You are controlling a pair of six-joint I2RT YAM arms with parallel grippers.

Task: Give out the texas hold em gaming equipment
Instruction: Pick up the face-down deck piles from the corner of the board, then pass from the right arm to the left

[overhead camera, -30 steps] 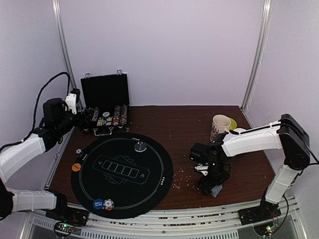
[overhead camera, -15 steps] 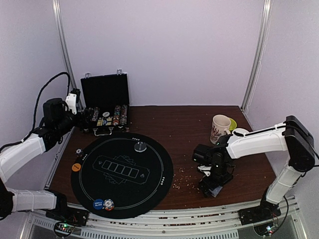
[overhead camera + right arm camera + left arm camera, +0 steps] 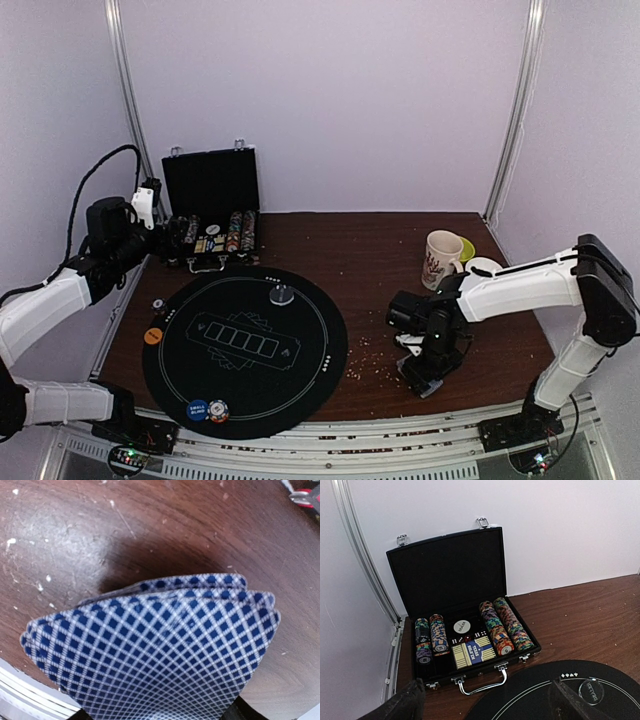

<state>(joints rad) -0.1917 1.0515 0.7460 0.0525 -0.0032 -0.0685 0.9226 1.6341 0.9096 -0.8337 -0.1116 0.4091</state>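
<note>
Right hand [image 3: 425,380], near right of the surface [image 3: 350,240]: down low over the deck of cards [image 3: 160,650]. In your wrist view the blue-diamond backs fill the frame, slightly fanned and tilted up off the wood. The fingers are barely in shot, but they are clamped on the deck.

Near rim of the black round mat [image 3: 245,350]: blue disc [image 3: 197,409] and red-white disc [image 3: 218,409], side by side. Orange disc [image 3: 152,336] lies just inside the mat's left edge. Clear grey disc [image 3: 282,295] is on the mat's far side.

Left hand [image 3: 486,684], far left: fingers wide apart, nothing between them, facing the open black case [image 3: 455,580] of chip rows.

Against a second ago: your right arm has sunk and its elbow swung outward. The left arm and the discs are unchanged.
</note>
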